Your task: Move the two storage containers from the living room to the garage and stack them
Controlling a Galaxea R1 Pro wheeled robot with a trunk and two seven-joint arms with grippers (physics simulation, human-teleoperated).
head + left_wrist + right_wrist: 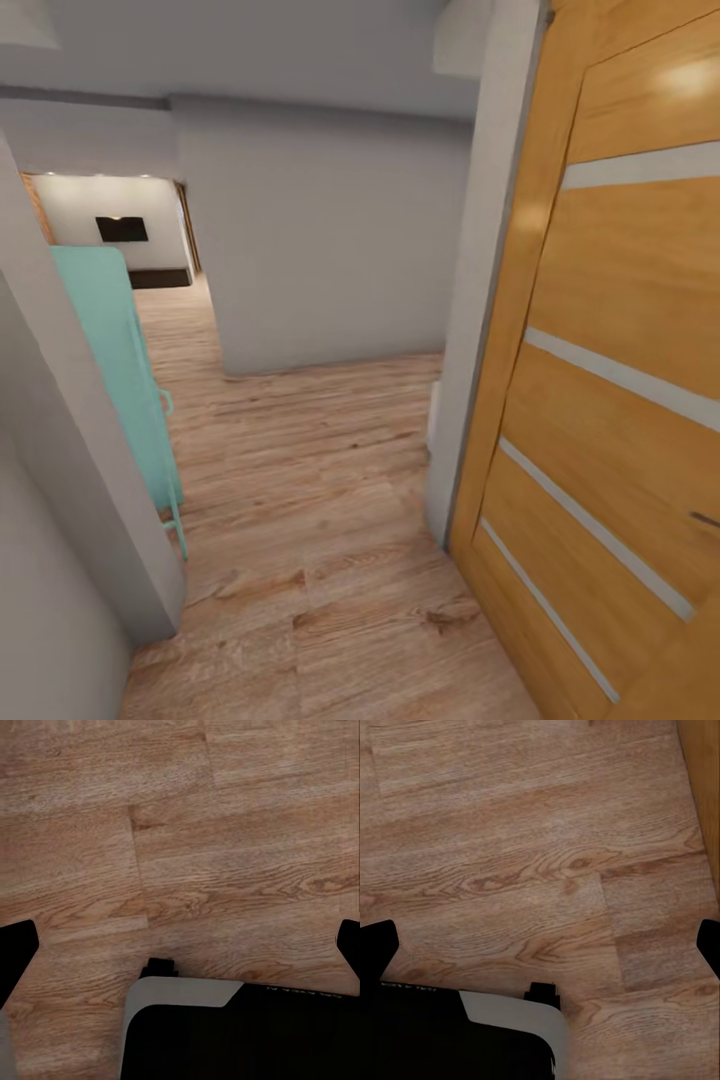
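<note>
far down the hall, the living room (115, 230): pale wall, dark tv, dark cabinet.

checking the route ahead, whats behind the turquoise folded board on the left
Behind the turquoise folded board, wood floor runs down a passage to a lit room with a dark wall screen. The grey wall hides the rest.

A strip of light wood-plank floor (300, 500) lay open ahead, running from near toward a far left opening into a lit room with a dark wall screen (122, 229). On the right, an orange-brown wooden door with pale horizontal stripes (620, 400) and its grey jamb (480, 300) hemmed the passage. A grey wall corner (70, 480) and a turquoise panel (115, 360) narrowed the left, and a plain grey wall (320, 240) blocked the way straight ahead.
</note>
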